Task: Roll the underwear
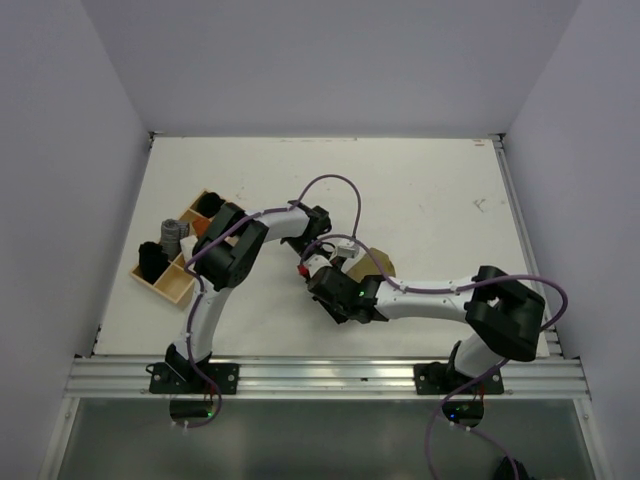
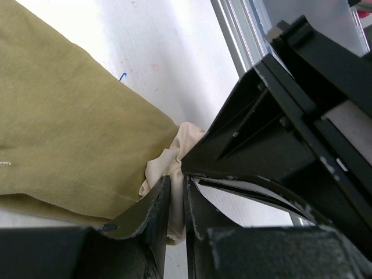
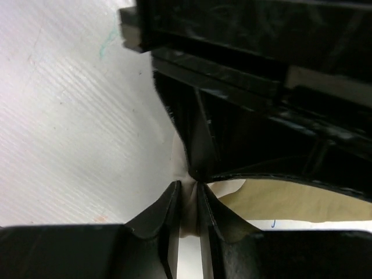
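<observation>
The underwear (image 2: pixel 70 133) lies spread out, well right of the wooden compartment tray (image 1: pixel 180 288). Its bunched cream corner sits pinched between the narrow jaws of the left gripper (image 2: pixel 176 203). The right gripper (image 3: pixel 189 200), facing it and equally narrow, grips the same corner.

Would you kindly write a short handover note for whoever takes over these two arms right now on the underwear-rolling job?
Left gripper: closed on a bunched cream-beige corner of the underwear.
Right gripper: closed on the same cream bunch, facing the left one almost tip to tip.
Underwear: near the middle of the table, its olive side spread flat beyond the fingers. From above it is mostly hidden under the arms.
Done: both grips are on one corner. No roll is visible.
Left: roll the cloth up from this corner, then release.
</observation>
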Action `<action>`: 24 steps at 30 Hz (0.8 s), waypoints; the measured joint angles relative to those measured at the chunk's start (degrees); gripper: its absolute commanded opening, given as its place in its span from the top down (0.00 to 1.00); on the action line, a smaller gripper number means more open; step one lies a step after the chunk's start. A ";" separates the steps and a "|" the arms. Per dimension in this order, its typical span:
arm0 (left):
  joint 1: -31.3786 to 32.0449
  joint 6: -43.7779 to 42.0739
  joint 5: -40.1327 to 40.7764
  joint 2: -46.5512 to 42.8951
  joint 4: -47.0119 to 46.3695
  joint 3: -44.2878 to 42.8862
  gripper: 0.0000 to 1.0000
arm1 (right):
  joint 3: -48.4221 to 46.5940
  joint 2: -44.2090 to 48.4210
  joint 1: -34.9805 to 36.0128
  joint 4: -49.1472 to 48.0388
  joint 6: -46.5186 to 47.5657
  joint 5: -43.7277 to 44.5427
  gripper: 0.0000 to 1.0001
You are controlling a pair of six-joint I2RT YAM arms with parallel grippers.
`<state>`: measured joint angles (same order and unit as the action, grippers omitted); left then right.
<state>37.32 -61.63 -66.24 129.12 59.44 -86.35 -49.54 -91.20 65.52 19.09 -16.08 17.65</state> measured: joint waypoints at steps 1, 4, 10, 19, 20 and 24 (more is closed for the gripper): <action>0.00 0.61 0.02 0.00 -0.17 0.00 0.78 | 0.39 0.35 -0.68 -0.46 -0.46 -0.76 0.81; -0.13 2.05 -0.02 -0.15 -1.03 0.11 0.74 | 1.84 1.66 -2.82 -1.88 -1.95 -2.97 0.87; -0.59 5.68 0.52 -1.84 -3.45 1.70 0.69 | 4.94 4.31 -6.64 -5.92 -2.19 -9.51 0.99; -3.58 10.93 4.94 -7.13 -7.21 4.94 0.62 | 8.72 6.32 -8.57 -13.27 -1.31 -18.01 1.00; -4.35 11.15 5.20 -7.50 -7.52 4.92 0.58 | 9.27 6.47 -8.83 -14.05 -1.77 -18.49 1.00; -6.71 11.08 5.22 -8.07 -6.93 4.50 0.59 | 10.32 6.54 -11.17 -14.56 -4.79 -18.78 1.00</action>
<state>30.61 -50.54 -61.01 121.05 52.51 -81.84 -39.22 -84.66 54.35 4.54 -20.86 -1.13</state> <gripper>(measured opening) 0.414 0.116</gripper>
